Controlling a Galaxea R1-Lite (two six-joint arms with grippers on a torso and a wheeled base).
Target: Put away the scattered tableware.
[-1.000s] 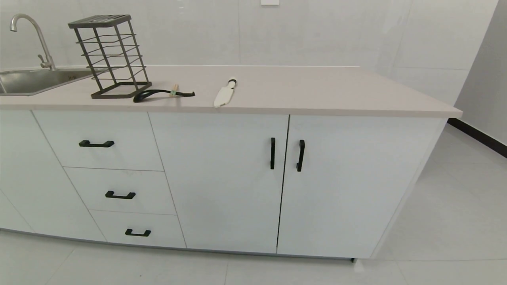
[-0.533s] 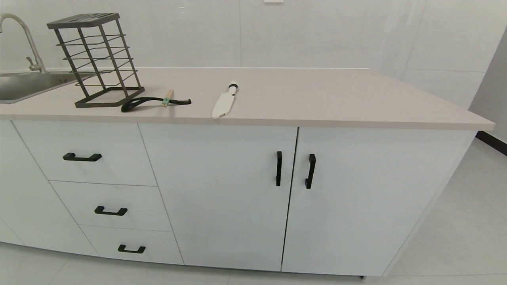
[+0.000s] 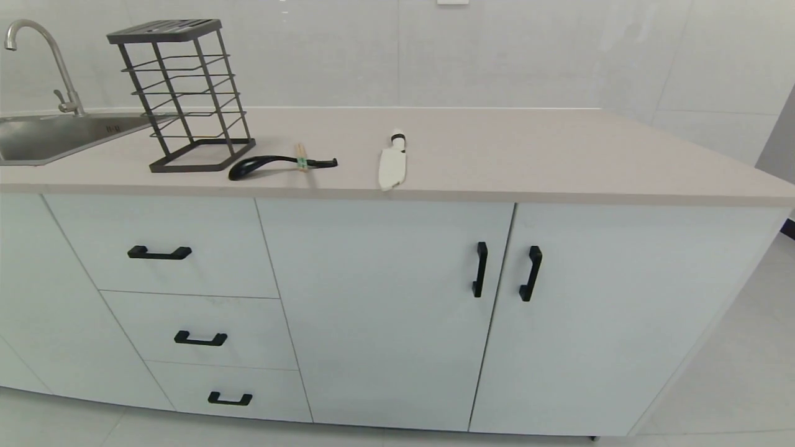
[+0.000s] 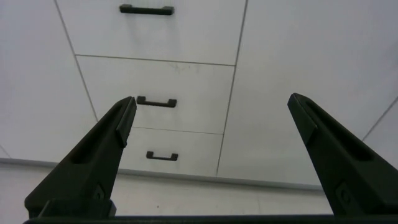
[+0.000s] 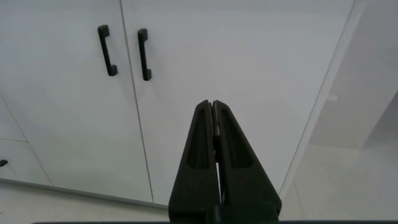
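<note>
Head view: ladle, chopsticks, knife on counter near wire rack (outside it). Left gripper splayed; right gripper clenched.

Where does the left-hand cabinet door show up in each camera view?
Head view: left-hand cabinet door, centre, below the counter.
Left wrist view: door, the plain panel beside the drawers.
Right wrist view: door, between the drawers and the paired handles.
Shared landmark: the drawers along its edge.

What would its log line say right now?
left pincer open | right pincer shut | black ladle, wooden chopsticks, white knife lying on beige countertop
</note>
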